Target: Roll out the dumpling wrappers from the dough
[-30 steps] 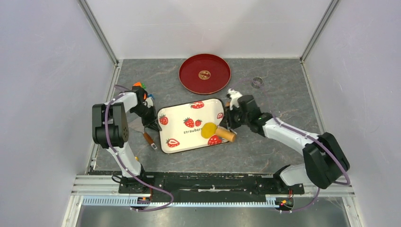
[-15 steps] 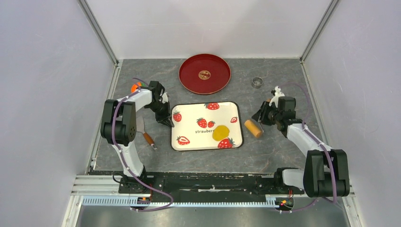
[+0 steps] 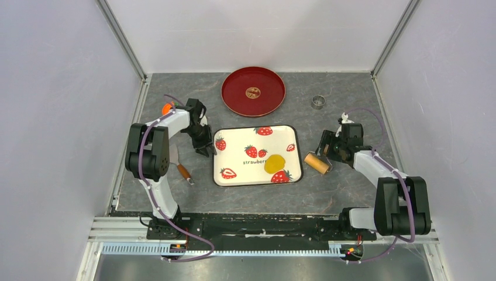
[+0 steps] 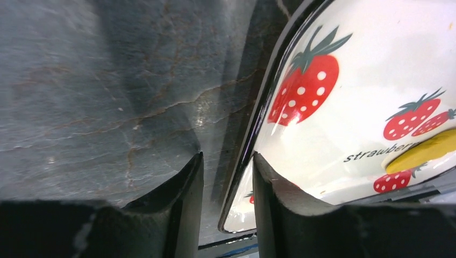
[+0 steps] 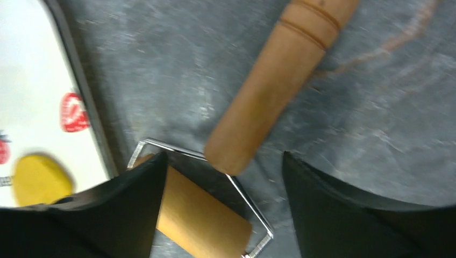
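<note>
Yellow dumpling wrapper (image 3: 275,164) flat on strawberry tray (image 3: 237,146) at desk centre, left gripper (image 4: 226,156) jaws narrowly parted astride tray's left rim, right gripper (image 5: 223,156) jaws spread wide over wooden roller (image 3: 317,163) nearer right edge.

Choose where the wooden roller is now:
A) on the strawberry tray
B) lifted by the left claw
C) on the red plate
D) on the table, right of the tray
D: the roller lies on the table right of the tray, by the open right claw.
</note>
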Robot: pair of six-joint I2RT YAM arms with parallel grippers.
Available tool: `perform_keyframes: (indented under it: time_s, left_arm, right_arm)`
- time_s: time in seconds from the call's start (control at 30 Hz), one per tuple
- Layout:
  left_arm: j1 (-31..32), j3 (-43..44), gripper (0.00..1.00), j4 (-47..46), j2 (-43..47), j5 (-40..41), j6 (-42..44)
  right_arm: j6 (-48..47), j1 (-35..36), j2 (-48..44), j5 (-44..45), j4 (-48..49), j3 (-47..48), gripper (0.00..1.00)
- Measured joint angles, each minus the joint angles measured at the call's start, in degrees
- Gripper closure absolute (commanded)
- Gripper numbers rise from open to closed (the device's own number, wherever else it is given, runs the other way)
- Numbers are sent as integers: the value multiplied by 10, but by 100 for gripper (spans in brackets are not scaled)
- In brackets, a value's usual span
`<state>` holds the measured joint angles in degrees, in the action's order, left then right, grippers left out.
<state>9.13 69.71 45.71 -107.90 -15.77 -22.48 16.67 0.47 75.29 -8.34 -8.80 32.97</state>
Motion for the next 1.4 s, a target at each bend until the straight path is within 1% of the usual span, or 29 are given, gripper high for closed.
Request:
perform_keyframes:
  time_s: [0.1, 0.13, 0.23, 0.37, 0.47, 0.63, 0.73, 0.83, 0.87, 1.0, 1.07, 1.2, 1.4]
  left_arm:
    - [0, 17, 55, 8, 2, 25, 0]
    - [0, 24, 54, 11, 4, 35, 1]
    - [0, 54, 54, 18, 13, 68, 2]
    - [-1, 80, 54, 20, 38, 91, 7]
    - [0, 97, 54, 21, 54, 92, 10]
    - [2, 103, 54, 22, 68, 90, 22]
    - [7, 102, 54, 22, 74, 90, 31]
    - [12, 91, 54, 20, 89, 89, 33]
    - [13, 87, 54, 19, 94, 87, 33]
    - [18, 70, 54, 18, 104, 86, 33]
    - [20, 64, 54, 17, 105, 86, 33]
    - [21, 53, 54, 17, 105, 86, 33]
    - [22, 49, 55, 17, 104, 85, 36]
  right_arm:
    - [-12, 0, 8, 43, -39, 15, 11]
    - [-15, 0, 11, 55, -49, 24, 8]
    - [-21, 0, 21, 79, -64, 51, 6]
    - [-24, 0, 43, 97, -75, 99, 5]
    - [-24, 0, 80, 102, -86, 157, 4]
    - [-20, 0, 179, 103, -91, 289, 6]
    - [-13, -1, 243, 101, -91, 370, 10]
    - [-8, -10, 304, 94, -96, 450, 17]
    - [-5, -16, 331, 92, -100, 486, 21]
    - [8, -40, 406, 73, -102, 580, 32]
    - [18, -52, 439, 62, -102, 615, 35]
    - [28, -67, 493, 39, -108, 657, 40]
    - [34, -70, 539, 8, -121, 667, 44]
